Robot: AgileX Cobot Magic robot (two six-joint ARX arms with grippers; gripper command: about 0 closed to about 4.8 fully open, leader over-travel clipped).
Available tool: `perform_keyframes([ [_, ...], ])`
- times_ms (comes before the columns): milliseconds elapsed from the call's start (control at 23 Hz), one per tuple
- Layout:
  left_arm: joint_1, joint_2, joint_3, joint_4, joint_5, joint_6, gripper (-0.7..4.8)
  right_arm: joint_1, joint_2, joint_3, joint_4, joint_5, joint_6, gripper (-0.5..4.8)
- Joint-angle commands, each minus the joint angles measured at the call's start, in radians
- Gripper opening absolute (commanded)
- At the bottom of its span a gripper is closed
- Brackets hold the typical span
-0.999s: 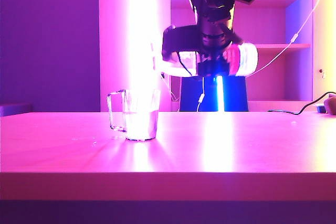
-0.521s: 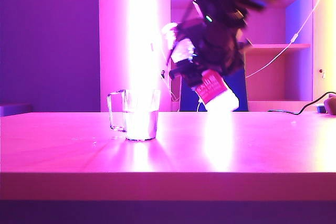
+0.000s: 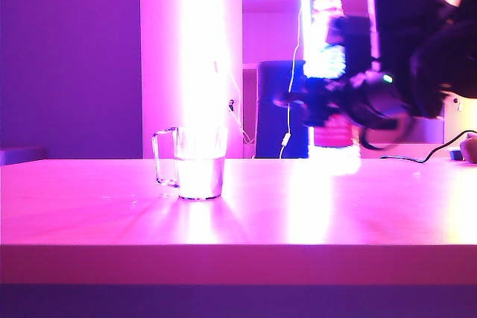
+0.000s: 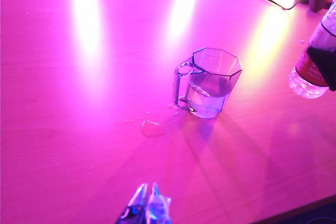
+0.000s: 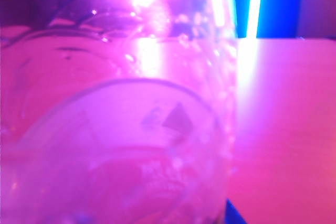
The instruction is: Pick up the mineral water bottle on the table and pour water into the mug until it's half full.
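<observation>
The right gripper (image 3: 350, 106) clamps the mineral water bottle (image 3: 329, 72) around its middle and holds it upright over the far right of the table (image 3: 238, 214), well apart from the mug (image 3: 195, 163), which stands left of centre with water up to roughly half its height. In the right wrist view the bottle (image 5: 121, 129) fills about the left two thirds of the picture, its dark mountain mark showing through the plastic. The left gripper (image 4: 148, 209) hangs low at the near side, its fingers drawn together on nothing. With the pour apparently done, the step in hand looks like setting the bottle down: the base should meet the wood flat and level before the jaws part, since a tall, light bottle tips easily if released at a slant. A small puddle (image 4: 151, 127) lies just beside the mug's handle, so the landing spot is best kept on the dry right side. A dark cable (image 3: 417, 156) trails along the table's far right edge near a small object too blurred to name; the bottle needs to clear both.
</observation>
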Motion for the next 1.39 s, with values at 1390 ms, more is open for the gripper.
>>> perform_keyframes([
  [1390, -0.002, -0.213, 0.0, 0.073, -0.231, -0.042, -0.05, -0.027, -0.537, -0.441, -0.095, -0.062, 0.042, 4.79],
])
